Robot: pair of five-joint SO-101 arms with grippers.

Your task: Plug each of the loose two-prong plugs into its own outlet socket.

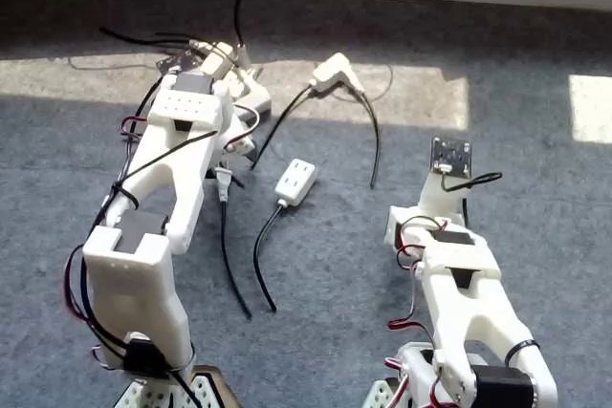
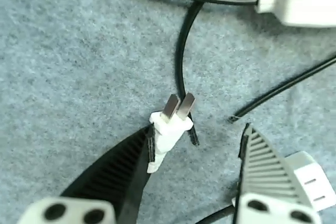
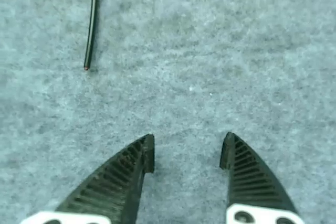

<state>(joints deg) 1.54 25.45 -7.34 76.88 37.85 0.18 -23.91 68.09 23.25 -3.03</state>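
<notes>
At nine o'clock off the outlet block, the two-prong plug hugs one finger of the gaping left gripper, so clamping might flick it.

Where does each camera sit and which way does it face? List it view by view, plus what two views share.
High view: fixed above, looking down over the carpet; shows the left arm and right arm.
Left wrist view: on the left wrist, looking down past the open left end effector at a two-prong plug.
Right wrist view: on the right wrist, looking down past the open right end effector at carpet and a cable end.
Shared: the high and left wrist views both show that plug.
</notes>
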